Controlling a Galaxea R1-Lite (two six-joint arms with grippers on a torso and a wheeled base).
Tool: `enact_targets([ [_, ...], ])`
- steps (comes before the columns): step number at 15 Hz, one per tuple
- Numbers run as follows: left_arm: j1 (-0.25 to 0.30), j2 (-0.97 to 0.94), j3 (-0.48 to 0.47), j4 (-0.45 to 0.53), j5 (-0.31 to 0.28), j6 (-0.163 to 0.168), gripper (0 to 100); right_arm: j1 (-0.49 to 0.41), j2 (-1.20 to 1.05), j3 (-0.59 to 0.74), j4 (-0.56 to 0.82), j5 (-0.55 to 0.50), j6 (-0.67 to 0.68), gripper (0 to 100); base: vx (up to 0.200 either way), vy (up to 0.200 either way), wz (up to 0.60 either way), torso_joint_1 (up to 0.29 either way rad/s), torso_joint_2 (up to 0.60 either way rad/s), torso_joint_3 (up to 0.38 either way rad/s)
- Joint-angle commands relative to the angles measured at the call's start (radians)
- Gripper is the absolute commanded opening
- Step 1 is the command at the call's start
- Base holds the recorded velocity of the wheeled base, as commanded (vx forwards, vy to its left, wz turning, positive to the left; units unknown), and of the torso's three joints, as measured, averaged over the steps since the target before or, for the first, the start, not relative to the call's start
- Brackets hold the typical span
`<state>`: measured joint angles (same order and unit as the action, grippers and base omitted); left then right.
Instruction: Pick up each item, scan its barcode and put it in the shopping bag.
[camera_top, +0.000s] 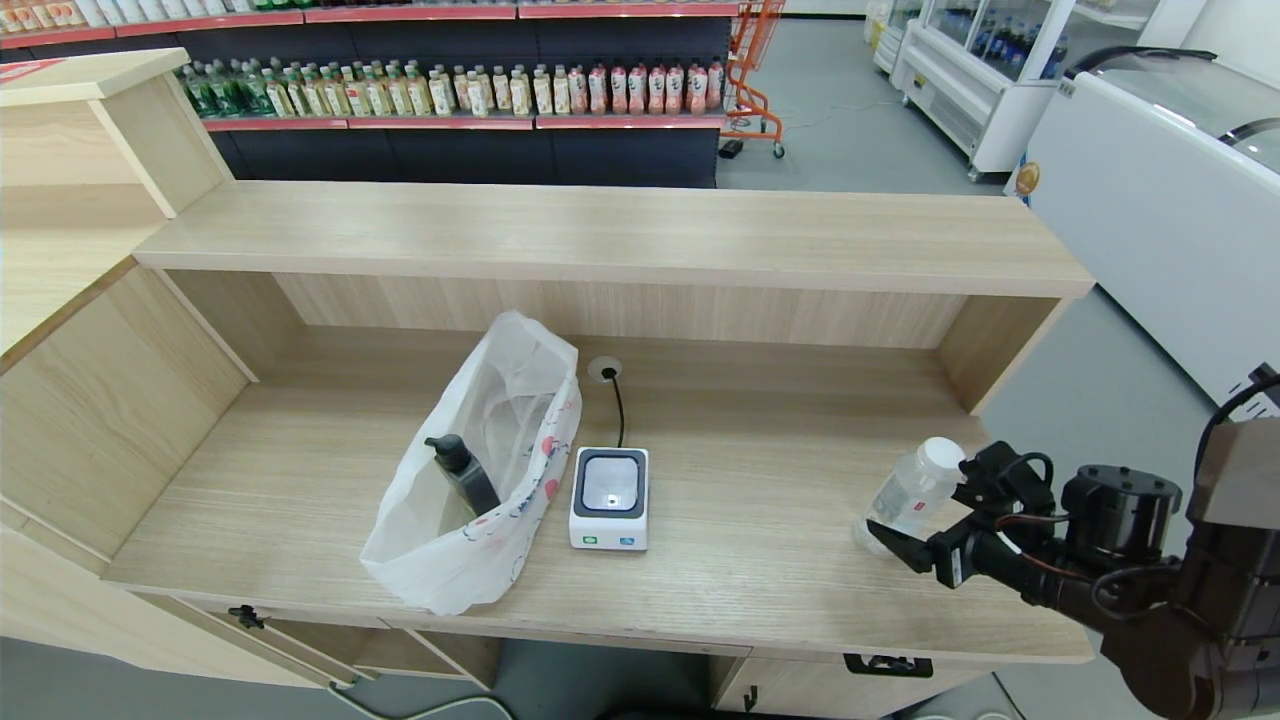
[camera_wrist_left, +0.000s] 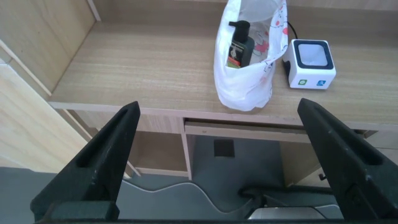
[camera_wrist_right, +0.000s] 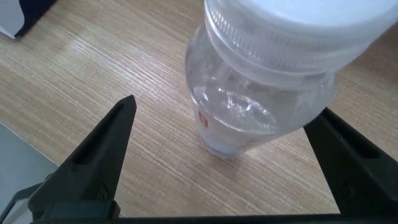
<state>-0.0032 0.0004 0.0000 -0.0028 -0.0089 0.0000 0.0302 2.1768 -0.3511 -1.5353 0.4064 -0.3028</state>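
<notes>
The lower half of the dark pump bottle is hiding behind the wall of the white plastic shopping bag, which is standing open on the pale wooden counter just left of the white box scanner with its dark window. In the head view a dark finger is covering the base of the clear plastic bottle with a white cap, and its small red label is too small to read.

The right arm is coming in low from the counter's right end, cut off by the picture's edge. The right tool is gaping wide with the clear bottle standing upright between its fingers, a gap showing on the left side in the right wrist view, so it is not gripping.

The left tool is hanging off the counter's front edge, spread wide and holding nothing.
</notes>
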Motion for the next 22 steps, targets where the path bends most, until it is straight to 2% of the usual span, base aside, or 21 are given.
enact_targets([
  [1,0.000,0.001,0.000,0.000,0.000,0.000,100,0.005,0.017,-0.014,-0.005,0.000,0.001,100,0.000,0.000,0.00,0.000,0.00,0.000],
  [6,0.000,0.001,0.000,0.000,0.000,0.000,100,0.013,0.046,-0.080,-0.005,0.000,0.001,100,0.000,0.000,0.00,0.000,0.00,0.000],
  [7,0.000,0.000,0.000,0.000,0.000,0.000,100,0.016,0.052,-0.089,-0.005,0.000,0.001,0,0.000,0.000,0.00,0.000,0.00,0.000],
  [18,0.000,0.001,0.000,0.000,0.000,0.000,100,0.016,0.083,-0.108,-0.005,-0.001,-0.052,0,0.000,0.000,0.00,0.000,0.00,0.000],
  [22,0.000,0.001,0.000,0.000,0.000,0.000,100,-0.003,0.058,-0.106,0.021,-0.001,-0.022,0,0.000,0.000,0.00,0.000,0.00,0.000],
])
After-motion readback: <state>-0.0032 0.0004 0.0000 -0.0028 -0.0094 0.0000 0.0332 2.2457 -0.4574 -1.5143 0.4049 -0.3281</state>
